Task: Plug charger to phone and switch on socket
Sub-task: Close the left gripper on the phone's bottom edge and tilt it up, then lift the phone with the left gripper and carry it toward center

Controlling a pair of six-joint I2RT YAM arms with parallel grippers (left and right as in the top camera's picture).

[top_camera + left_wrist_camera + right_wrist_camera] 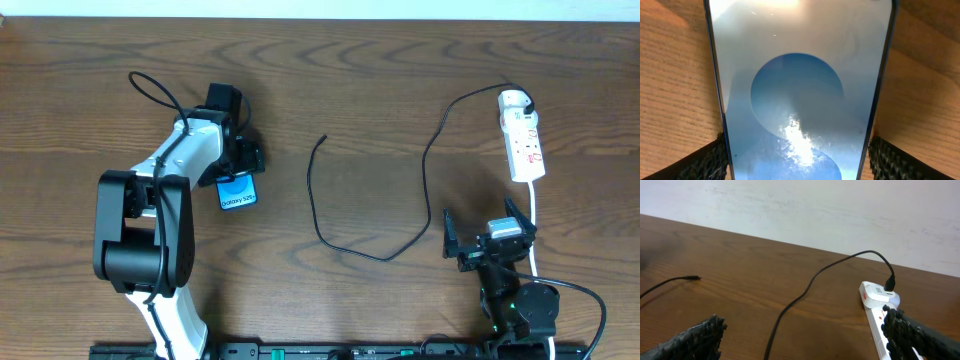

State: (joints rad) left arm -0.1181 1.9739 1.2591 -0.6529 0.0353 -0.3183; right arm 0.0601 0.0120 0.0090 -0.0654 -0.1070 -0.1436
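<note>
Surface: a dark brown wood-grain table point(330, 80), its grain running side to side, matte, with a faint sheen in the left wrist view.
Room: a plain off-white wall point(790, 205) rises straight from the table's far edge; nothing else of the room shows.
Left arm: a white-and-black jointed arm point(190, 150) reaches from the near edge towards the table's left-centre.
Left gripper point(797, 157): jaws spread wide, one ribbed black pad point(710, 162) against each long edge of the phone, clamped across its width.
Phone: a slim rectangular smartphone with a bright blue screen point(238, 192) lies flat, screen up, left of centre, its far end hidden under the gripper.
Phone writing: white text at the near end of the screen reads "Galaxy S25"; lighter blue rounded shapes fill the rest of the screen.
Charger cable: a long thin black cable point(386, 259) loops across the centre; its small plug tip point(323, 138) lies free on the wood, well apart from the phone.
Right gripper point(802, 330): jaws fully apart, holding nothing, near the front right edge.
Power strip: a white elongated strip point(524, 145) lies at the far right, the cable's black plug head point(889, 284) seated in its far end, a white cord point(535, 215) trailing towards the near edge.
Strip markings: small red marks; any lettering is too small to read.
</note>
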